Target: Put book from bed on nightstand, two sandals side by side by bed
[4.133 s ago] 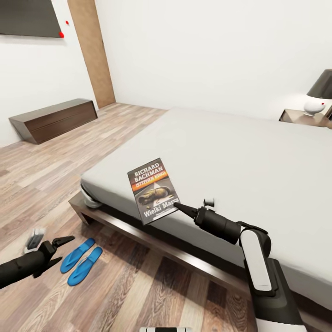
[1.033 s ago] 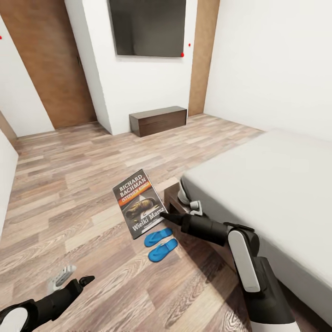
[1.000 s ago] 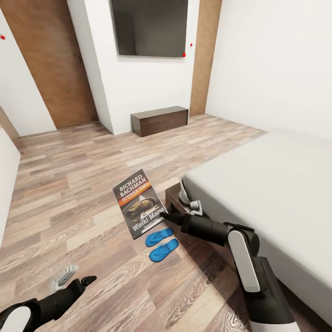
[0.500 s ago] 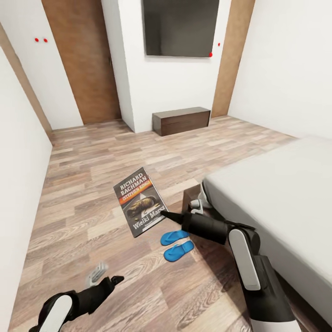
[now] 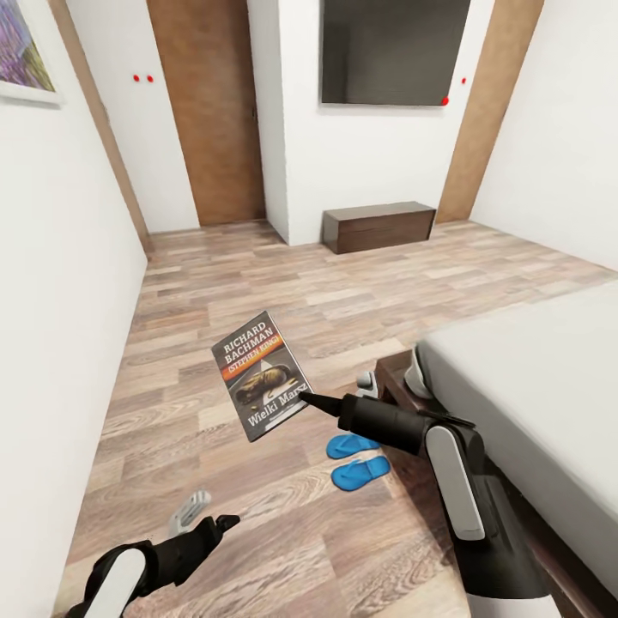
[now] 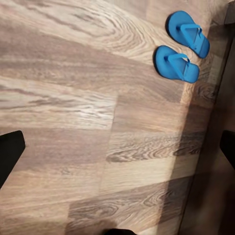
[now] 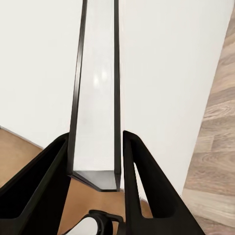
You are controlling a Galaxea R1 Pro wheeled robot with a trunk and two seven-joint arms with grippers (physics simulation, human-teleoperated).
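Note:
My right gripper [image 5: 307, 400] is shut on the lower corner of the book [image 5: 260, 374], holding it tilted in the air above the wood floor. From the right wrist the book [image 7: 95, 98] appears edge-on between the two black fingers [image 7: 139, 176]. The two blue sandals [image 5: 355, 459] lie side by side on the floor beside the corner of the bed [image 5: 549, 403], under my right forearm. In the left wrist view the sandals [image 6: 182, 46] lie near the frame's dark edge. My left gripper [image 5: 209, 513] hovers low over the floor, open, holding nothing.
A low dark-brown cabinet [image 5: 378, 226] stands against the far white wall under a dark TV screen [image 5: 393, 51]. A brown wood panel [image 5: 206, 112] is at the back left. A white wall [image 5: 51, 343] runs close along my left side.
The whole view has swung leftward, so bed, sandals and cabinet slid right in the picture. The book stays held the same way. The left arm has come a little further into view.

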